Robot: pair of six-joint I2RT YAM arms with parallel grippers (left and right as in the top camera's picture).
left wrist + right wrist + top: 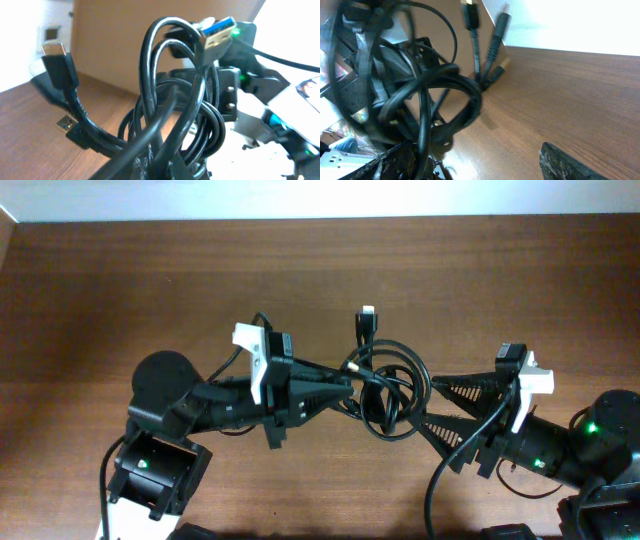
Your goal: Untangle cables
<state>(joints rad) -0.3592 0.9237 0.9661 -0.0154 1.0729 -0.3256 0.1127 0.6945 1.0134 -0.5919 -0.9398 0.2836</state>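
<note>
Closest to the left wrist camera is the bunch of thin black bendy cables [170, 115], looped round and round each other in a knot. One cable ends in a flat plug with a blue tip [218, 31], poking up at 1 o'clock from the knot. A longer black plug with a gold tip [57, 62] stands up at 10 o'clock. From above, the bunch hangs over the middle of the brown wooden bench [120, 280], right between the two arms. It is held well up off the wood. The left hand [345, 387] comes in from 9 o'clock, and its two fingers look clenched on the left edge of the bunch. The right hand [430, 402] comes in from 3 o'clock with its two black ridged fingers spread wide apart, grasping nothing. The right edge of the big loop is just at its fingertips. So the cables lie at 9 o'clock from the right hand, very near. The left hand is the nearer one, because it is touching them. The loops make a round shape, and the loose plug ends run away toward 12 o'clock, so the long way of the bunch goes from 6 to 12. I think the next step is for the right hand to close on one loop and pull it toward 3 o'clock while the left hand holds the rest. If it grabs two strands at once, the knot may only get tighter.
</note>
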